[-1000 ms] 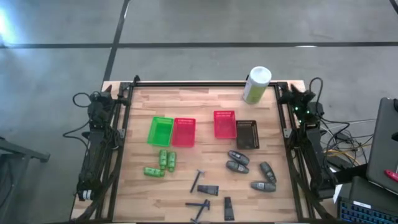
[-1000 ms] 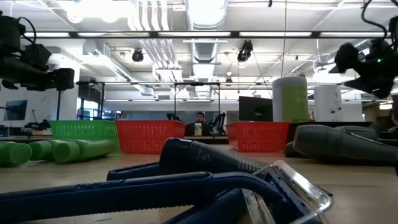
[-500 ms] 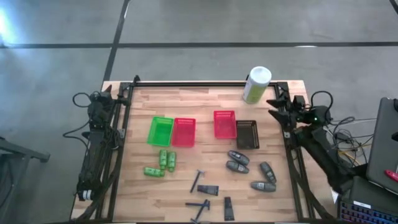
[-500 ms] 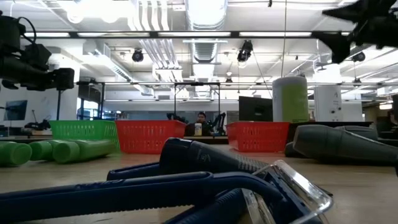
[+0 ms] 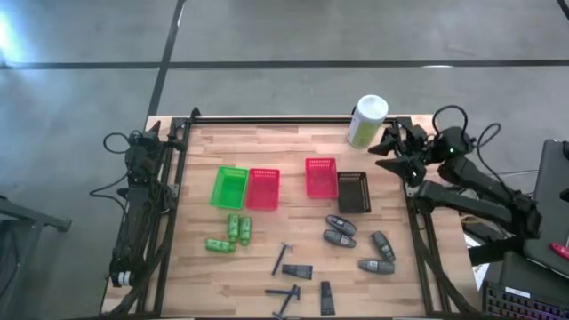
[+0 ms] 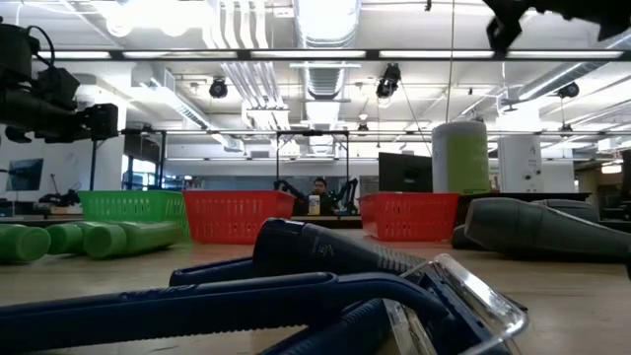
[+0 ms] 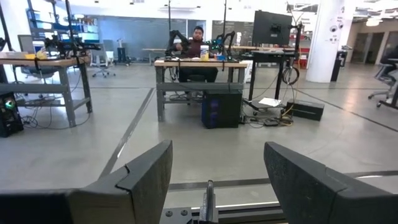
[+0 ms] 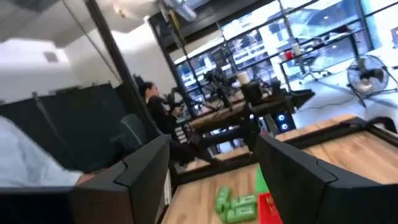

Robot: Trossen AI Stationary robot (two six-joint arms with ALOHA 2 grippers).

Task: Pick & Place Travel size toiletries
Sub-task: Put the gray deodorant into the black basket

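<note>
Wooden table [image 5: 293, 147]: toiletries [image 5: 360, 244] lie loose at its near half. Right hand [image 5: 388, 151], fingers apart, hovers near canister [image 5: 365, 122]; should descend squarely over one grey container. Left hand [image 7: 214, 180] parked, apart.

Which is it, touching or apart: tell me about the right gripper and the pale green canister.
Apart. In the high view the right gripper, fingers open, is beside the canister at the table's far right corner, with bare wood visible between them.

The wooden desk [image 5: 293, 253] carries 4 mesh baskets [image 5: 289, 188] in a row, a pale canister [image 5: 365, 122] at its far edge, 3 green bottles [image 5: 231, 233], 4 grey containers [image 5: 357, 241], and black sticks [image 5: 284, 280] with wedge tubes [image 5: 313, 284] nearest the front.
</note>
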